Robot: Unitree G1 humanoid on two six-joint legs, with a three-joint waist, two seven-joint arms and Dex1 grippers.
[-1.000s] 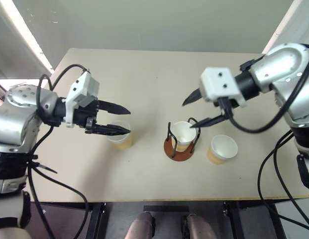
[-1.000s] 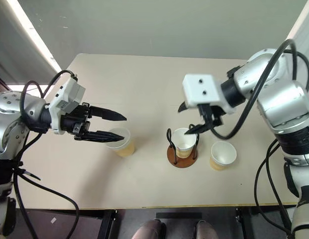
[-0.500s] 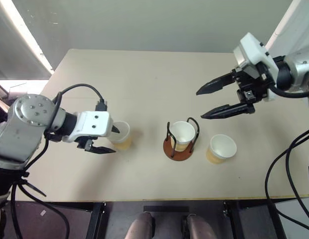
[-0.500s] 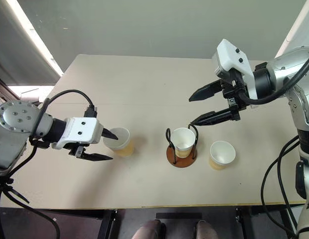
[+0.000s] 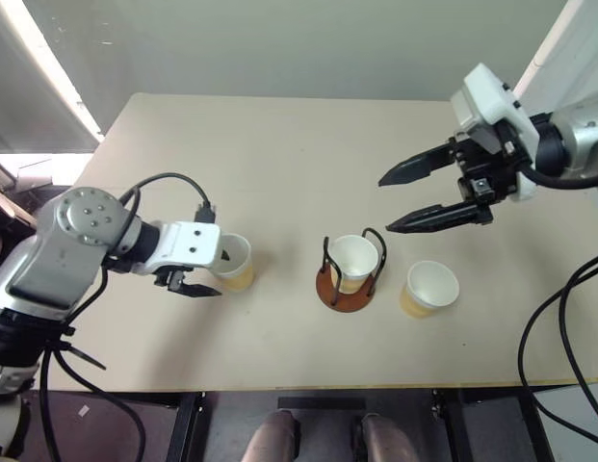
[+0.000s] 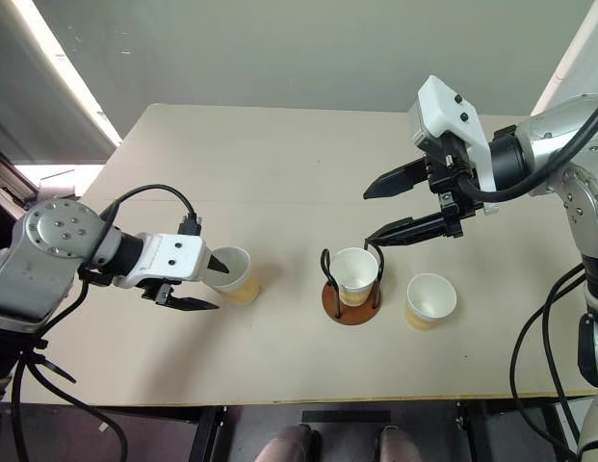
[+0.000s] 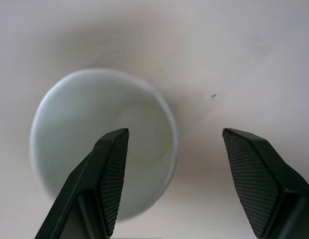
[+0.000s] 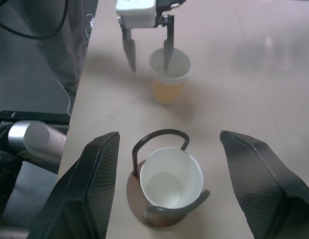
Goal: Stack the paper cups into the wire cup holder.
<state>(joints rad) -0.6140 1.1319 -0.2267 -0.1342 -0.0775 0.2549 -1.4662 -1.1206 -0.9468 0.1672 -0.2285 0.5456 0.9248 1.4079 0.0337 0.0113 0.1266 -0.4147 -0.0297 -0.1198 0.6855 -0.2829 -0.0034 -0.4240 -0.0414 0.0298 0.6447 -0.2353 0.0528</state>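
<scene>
Left wrist view looks down into the left cup (image 7: 102,144), and one black finger (image 7: 107,181) covers part of its rim. From where I stand, the left gripper (image 5: 210,274) is spread wide, one finger over the cup's mouth, one outside, gripping nothing. At the middle of the table (image 5: 279,154) the wire cup holder (image 5: 349,279) holds one cup (image 5: 353,258); its loops flank that cup's lower wall. Just right stands a third cup (image 5: 429,288). Above, the right gripper (image 5: 406,200) hangs wide open and empty
</scene>
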